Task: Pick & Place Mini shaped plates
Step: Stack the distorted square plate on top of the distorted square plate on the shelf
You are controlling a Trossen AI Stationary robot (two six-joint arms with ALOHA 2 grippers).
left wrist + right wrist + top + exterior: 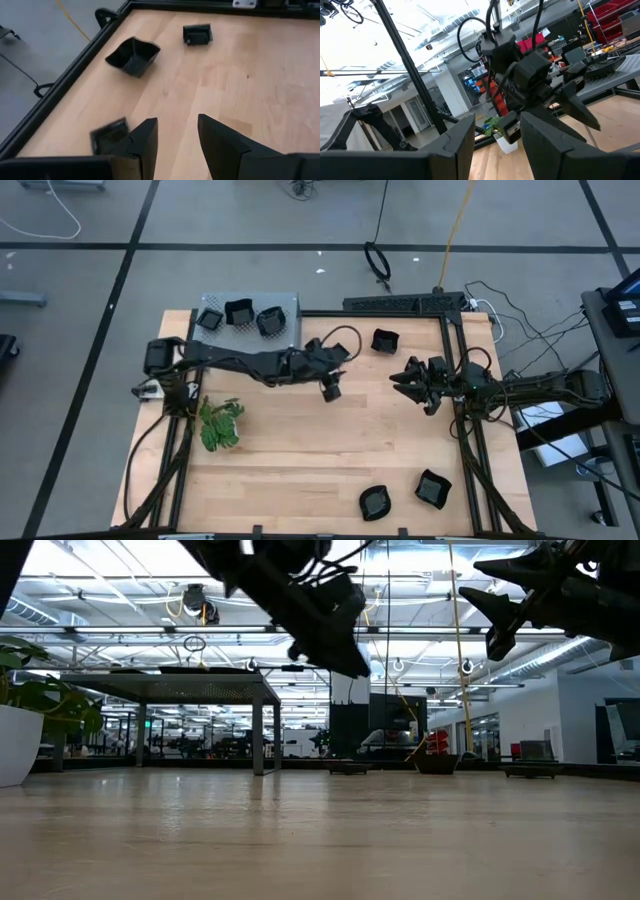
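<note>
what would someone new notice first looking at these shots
Two dark arms meet over the middle of the wooden table, the left pincer and right pincer both open, empty and raised off the wood. Small glossy black plates are scattered: three on the grey perforated shelf at the back left corner, one near the back edge, two at the front right.

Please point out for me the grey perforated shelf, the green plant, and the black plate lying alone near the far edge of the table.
Grey perforated shelf (285, 302), high view: bare corner of its top.
Green plant (220, 425), high view: middle of the leaves.
Lone black plate (385, 340), high view: its centre.
</note>
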